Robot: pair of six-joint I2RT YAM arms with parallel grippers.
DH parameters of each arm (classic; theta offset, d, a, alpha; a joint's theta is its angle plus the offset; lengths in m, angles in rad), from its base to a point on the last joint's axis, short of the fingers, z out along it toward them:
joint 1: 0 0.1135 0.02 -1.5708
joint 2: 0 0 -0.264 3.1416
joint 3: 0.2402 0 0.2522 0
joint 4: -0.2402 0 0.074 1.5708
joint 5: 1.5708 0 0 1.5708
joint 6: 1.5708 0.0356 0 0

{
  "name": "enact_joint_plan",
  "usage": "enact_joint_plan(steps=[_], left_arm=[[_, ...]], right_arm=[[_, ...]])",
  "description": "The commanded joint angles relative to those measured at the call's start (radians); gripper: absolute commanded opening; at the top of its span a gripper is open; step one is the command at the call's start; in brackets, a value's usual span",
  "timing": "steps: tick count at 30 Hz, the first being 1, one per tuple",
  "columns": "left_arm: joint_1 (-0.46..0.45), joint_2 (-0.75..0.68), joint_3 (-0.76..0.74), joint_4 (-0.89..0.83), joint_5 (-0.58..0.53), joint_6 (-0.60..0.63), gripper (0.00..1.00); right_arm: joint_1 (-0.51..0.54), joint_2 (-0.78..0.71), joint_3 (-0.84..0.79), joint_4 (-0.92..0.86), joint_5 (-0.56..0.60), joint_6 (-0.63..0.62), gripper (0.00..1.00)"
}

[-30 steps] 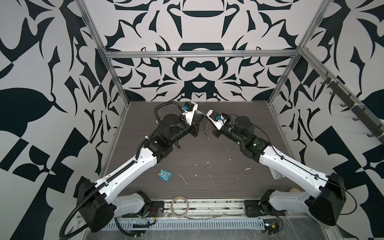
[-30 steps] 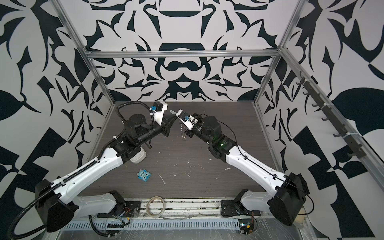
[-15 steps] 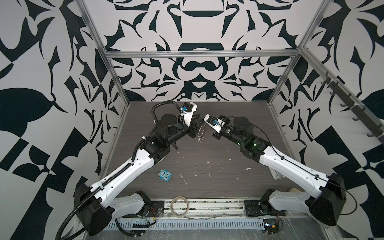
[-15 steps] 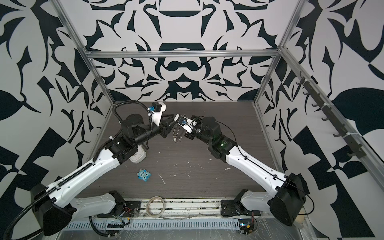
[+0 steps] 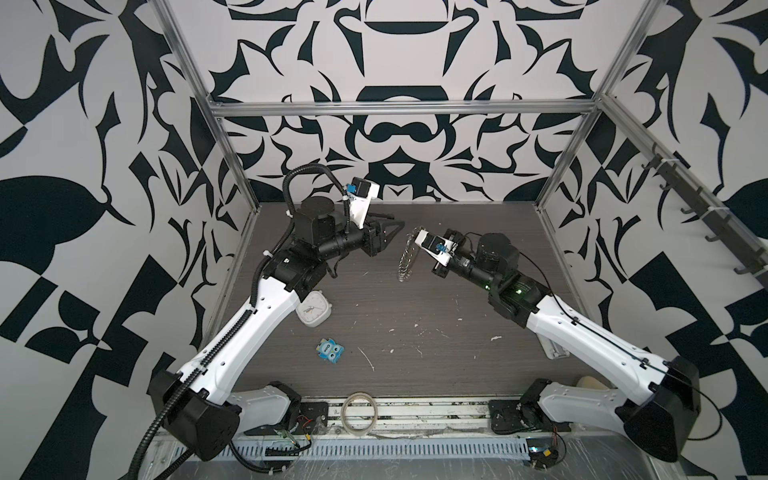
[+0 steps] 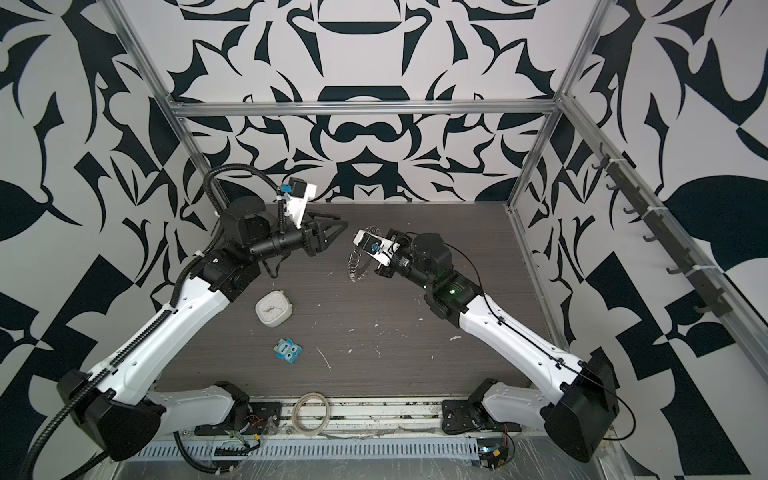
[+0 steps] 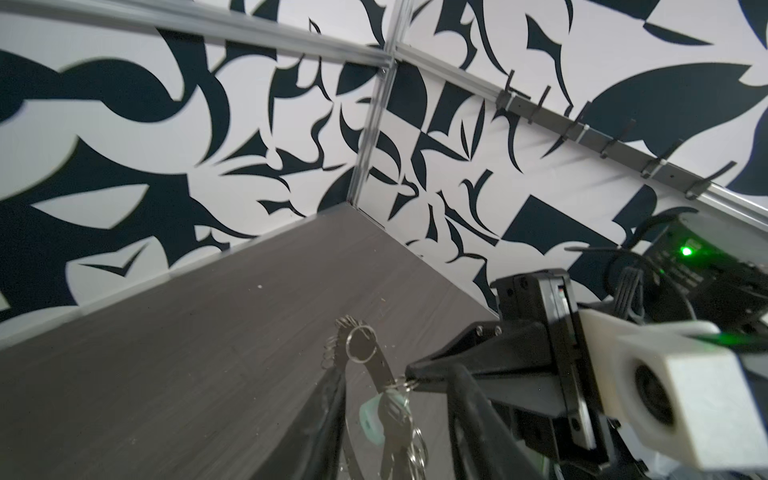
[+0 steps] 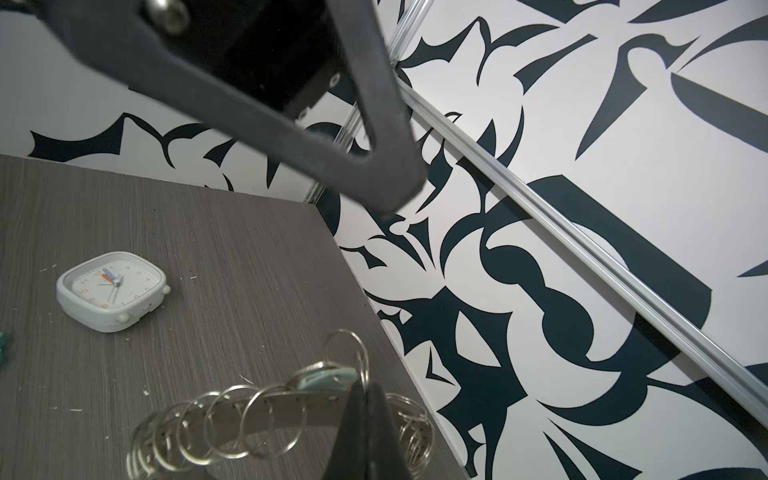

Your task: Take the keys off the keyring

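Woodgrain tabletop (image 5: 415,299), patterned walls (image 5: 395,50), left claw (image 5: 397,220) spread, right claw (image 8: 365,399) pinching keyring (image 8: 266,411).

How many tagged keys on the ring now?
1: the key with its mint tag hangs on the keyring beside the tips of the right gripper. Others may be hidden among the split rings.
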Motion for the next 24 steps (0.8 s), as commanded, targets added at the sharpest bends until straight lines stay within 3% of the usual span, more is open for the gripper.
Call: enact_joint_plan(steps=[1, 9, 13, 24], left_arm=[[0.002, 0.041, 0.019, -0.061, 0.070, -0.036, 0.42], [-0.004, 0.066, 0.014, -0.063, 0.078, -0.051, 0.39], [-0.010, 0.072, 0.014, -0.063, 0.082, -0.058, 0.30], [-0.026, 0.069, 0.002, -0.070, 0.092, -0.066, 0.35]], right_arm=[[-0.006, -0.024, 0.016, 0.063, -0.030, -0.002, 0.00], [-0.009, -0.025, 0.026, 0.041, -0.048, 0.006, 0.00], [-0.011, -0.020, 0.033, 0.034, -0.048, 0.010, 0.00], [-0.011, -0.006, 0.047, 0.030, -0.052, 0.018, 0.00]])
